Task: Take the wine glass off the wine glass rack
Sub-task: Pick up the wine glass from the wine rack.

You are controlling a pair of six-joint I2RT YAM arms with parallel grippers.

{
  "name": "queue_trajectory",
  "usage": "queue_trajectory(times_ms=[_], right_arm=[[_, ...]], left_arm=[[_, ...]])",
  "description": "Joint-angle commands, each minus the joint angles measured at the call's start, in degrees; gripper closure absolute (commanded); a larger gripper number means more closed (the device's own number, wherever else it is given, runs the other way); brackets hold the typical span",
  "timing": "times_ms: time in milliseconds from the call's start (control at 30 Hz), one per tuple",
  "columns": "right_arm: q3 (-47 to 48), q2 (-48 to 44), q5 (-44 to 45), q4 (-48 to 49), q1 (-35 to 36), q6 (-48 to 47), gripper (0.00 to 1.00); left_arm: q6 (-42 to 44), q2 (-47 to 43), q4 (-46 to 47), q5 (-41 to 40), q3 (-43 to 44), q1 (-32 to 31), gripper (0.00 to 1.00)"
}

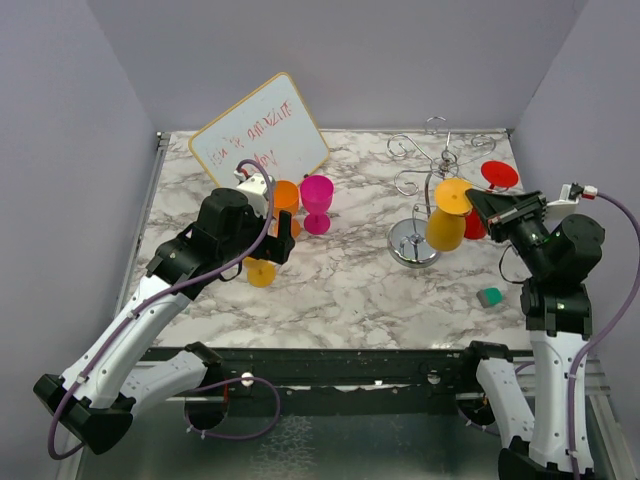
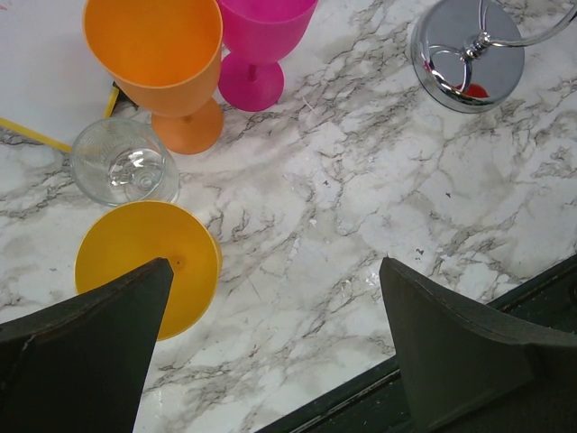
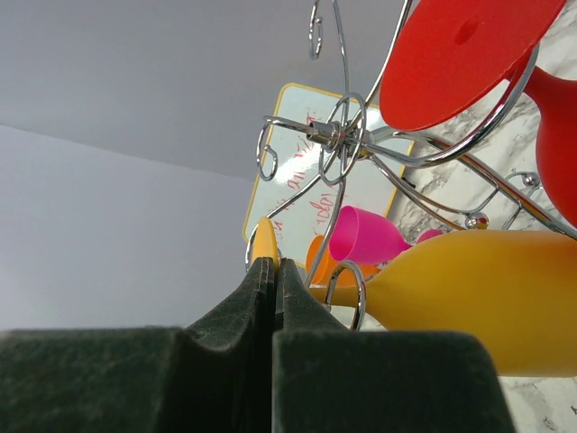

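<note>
The wine glass rack stands at the right of the marble table, its round mirrored base also showing in the left wrist view. A yellow wine glass hangs upside down from one scroll arm. My right gripper is shut on the rim of that glass's foot, the pads pressed together on it. The glass's bowl lies to the left of the fingers. A red wine glass hangs on the right side of the rack. My left gripper hovers open over the table, holding nothing.
An orange glass, a pink glass, a clear glass and another yellow glass stand on the left of the table. A whiteboard leans behind them. A small green object lies near the right front edge.
</note>
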Motion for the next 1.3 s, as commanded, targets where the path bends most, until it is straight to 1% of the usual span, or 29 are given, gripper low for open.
queue_trajectory(times_ms=[0,300,500,967,1167,1267], right_arm=[[-0.73,1.6,-0.57,3.91,0.32,0.52,0.99],[2.94,0.98,8.27,0.99,0.33,-6.55,0.99],[3.46,-0.77,12.8,-1.73,0.36,-7.73,0.99],[2.8,-2.63,17.04,-2.87,0.38,-9.67,0.99],[-0.74,-2.82,15.08,0.45,0.36,-6.39,0.99],[-1.88,-2.76,15.27,4.27,0.37,-6.69,0.99]], left_arm=[[-0.63,-0.28,1.31,0.9,-0.55,0.12,0.01],[-0.45,-0.34,1.21,0.82,-0.47,0.12,0.01],[-0.65,0.23,1.29,0.83,-0.38,0.12,0.01],[-0.79,0.39,1.26,2.4,0.15,0.12,0.01],[-0.72,0.21,1.19,2.66,0.18,0.12,0.01],[-1.03,-0.98,1.57,2.12,-0.83,0.14,0.01]])
